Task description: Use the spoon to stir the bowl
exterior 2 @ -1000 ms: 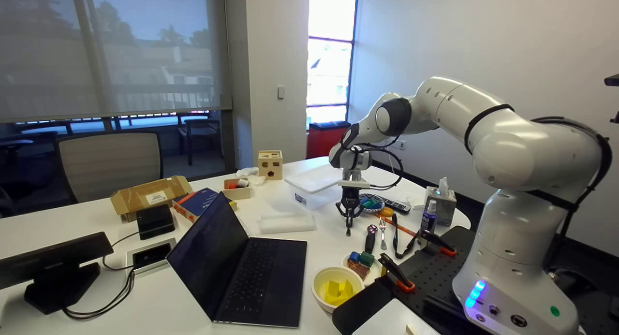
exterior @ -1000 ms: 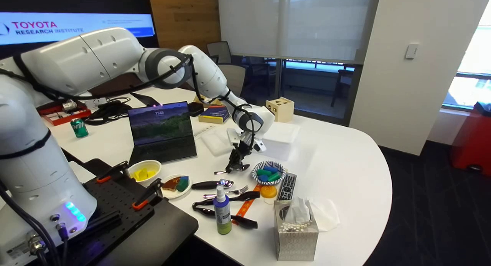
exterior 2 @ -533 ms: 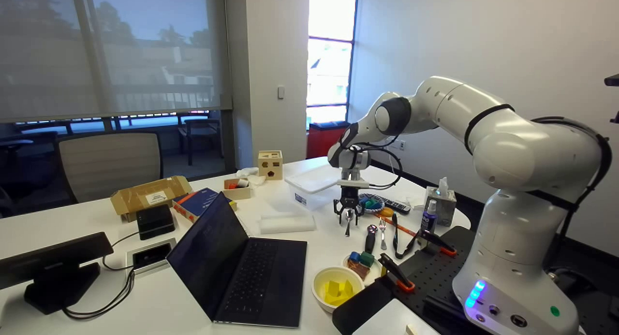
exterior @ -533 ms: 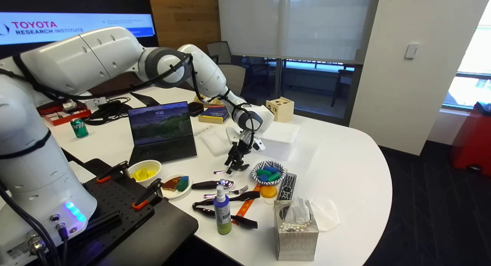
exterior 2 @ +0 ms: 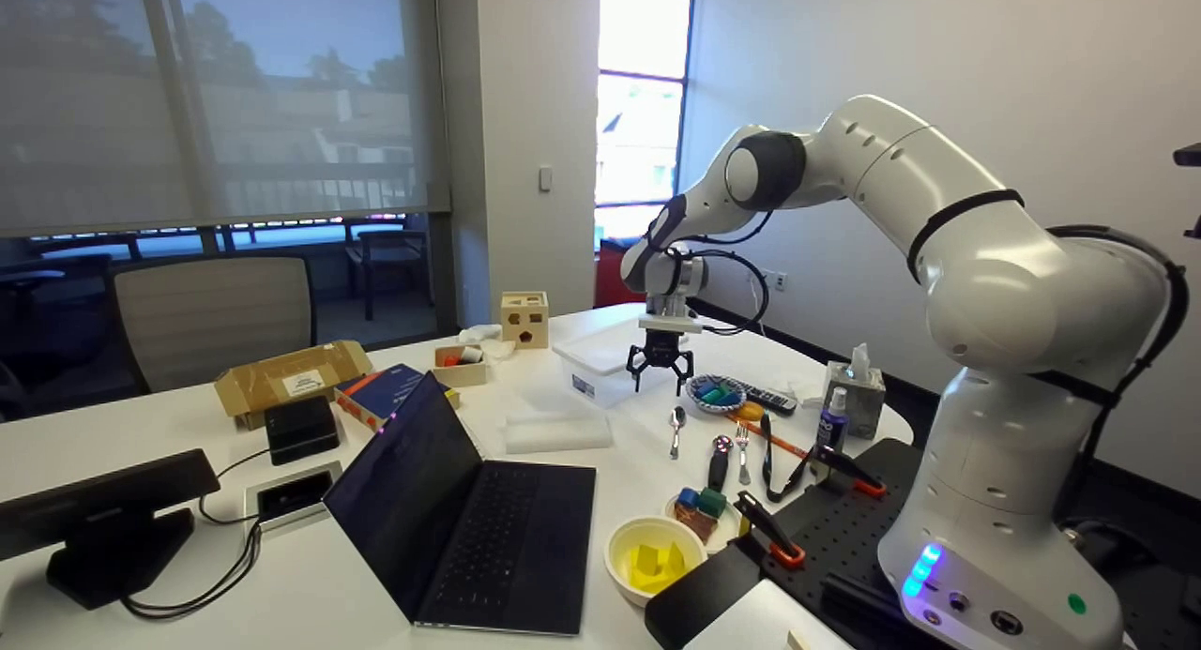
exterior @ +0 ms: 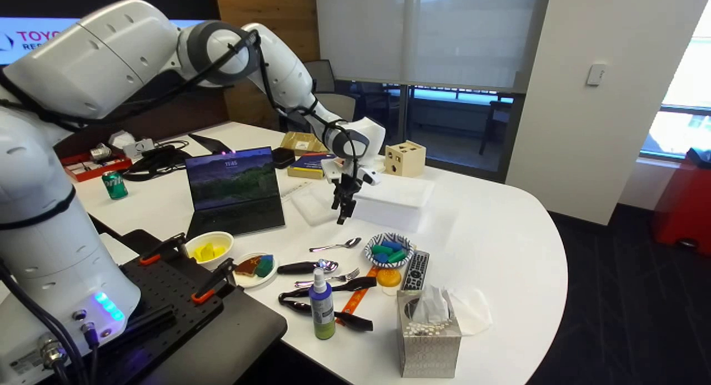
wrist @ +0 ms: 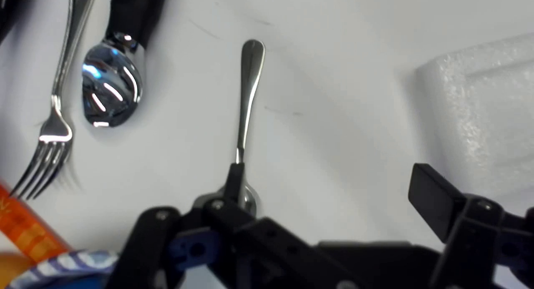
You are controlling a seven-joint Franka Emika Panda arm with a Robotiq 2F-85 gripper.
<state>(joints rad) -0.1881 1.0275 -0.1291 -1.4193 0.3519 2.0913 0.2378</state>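
A metal spoon (exterior: 333, 246) lies flat on the white table, seen in both exterior views. My gripper (exterior 2: 659, 387) hangs well above the table, its two black fingers spread wide with nothing between them. From the wrist view, the spoon (wrist: 249, 89) runs up the picture, and the left finger of the gripper (wrist: 331, 172) covers part of its neck and head. Close to the spoon's head end stands the bowl (exterior: 389, 266), with a blue-and-white patterned rim and green and blue pieces inside. Only a bit of the bowl's rim (wrist: 75, 262) shows at the wrist view's lower left.
Beside the spoon lie a black-handled scoop (wrist: 112, 82), a fork (wrist: 56, 126) and black tongs (exterior: 355, 320). A remote (exterior: 415, 271) and tissue box (exterior: 429, 346) are past the bowl. A clear plastic container (exterior: 389, 210) stands behind the gripper; a spray bottle (exterior: 322, 313) stands near the table edge.
The jaws, nearly together at the spoon a second ago, have spread apart. The gripper has then risen up and back from the table, while the spoon stays lying in place.
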